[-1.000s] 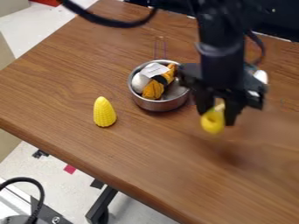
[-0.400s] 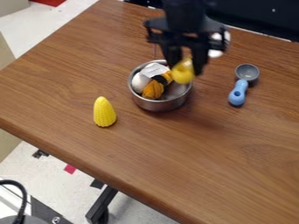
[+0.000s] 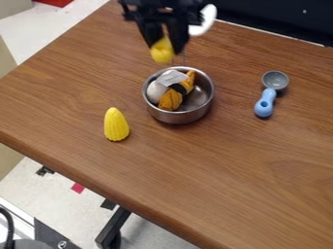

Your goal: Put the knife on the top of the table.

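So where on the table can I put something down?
The biggest bare patch of table is in front of the pot and blue-handled scoop, towards the near edge. There's another left of the corn. It's crowded inside the pot, and just beyond it the tool holds a yellow thing.

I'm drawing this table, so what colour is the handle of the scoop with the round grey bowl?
The scoop's handle is light blue, in the camera view.

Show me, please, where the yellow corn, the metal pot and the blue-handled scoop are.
Yellow corn (image 3: 116,126): camera view, middle of its body.
Metal pot (image 3: 177,117): camera view, front outer wall.
Blue-handled scoop (image 3: 268,96): camera view, its handle.
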`<state>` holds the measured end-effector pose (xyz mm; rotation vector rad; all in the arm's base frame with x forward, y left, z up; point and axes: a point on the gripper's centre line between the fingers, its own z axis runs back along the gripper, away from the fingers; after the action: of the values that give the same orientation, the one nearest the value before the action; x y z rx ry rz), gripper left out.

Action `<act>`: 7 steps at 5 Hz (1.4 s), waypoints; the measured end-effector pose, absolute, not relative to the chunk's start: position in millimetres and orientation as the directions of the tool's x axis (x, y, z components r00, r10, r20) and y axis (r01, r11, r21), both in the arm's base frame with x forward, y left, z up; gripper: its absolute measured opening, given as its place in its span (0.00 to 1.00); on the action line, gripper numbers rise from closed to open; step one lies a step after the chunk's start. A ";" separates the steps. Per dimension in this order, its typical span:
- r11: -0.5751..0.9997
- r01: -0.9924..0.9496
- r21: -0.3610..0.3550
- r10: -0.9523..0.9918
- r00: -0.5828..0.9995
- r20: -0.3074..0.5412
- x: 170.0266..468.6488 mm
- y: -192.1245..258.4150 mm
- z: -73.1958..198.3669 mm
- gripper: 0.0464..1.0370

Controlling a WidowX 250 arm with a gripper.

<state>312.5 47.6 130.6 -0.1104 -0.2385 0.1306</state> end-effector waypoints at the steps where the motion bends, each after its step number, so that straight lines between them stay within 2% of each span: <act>1: 0.981 -0.115 -0.157 0.147 0.965 0.217 316.1 56.5 129.1 0.39; 2: 0.928 -0.310 -0.206 0.345 0.925 0.161 332.2 45.4 133.4 0.39; 3: 0.856 -0.483 -0.186 0.508 0.852 0.126 362.0 26.7 131.4 0.39; 4: 0.802 -0.578 -0.152 0.597 0.782 0.177 385.9 14.5 120.0 0.39; 6: 0.757 -0.642 -0.123 0.649 0.715 0.258 402.7 -8.1 94.8 0.39; 7: 0.739 -0.673 -0.041 0.660 0.710 0.244 405.8 -11.9 70.7 0.39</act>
<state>405.8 -11.9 70.7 0.0516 -0.2502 0.7399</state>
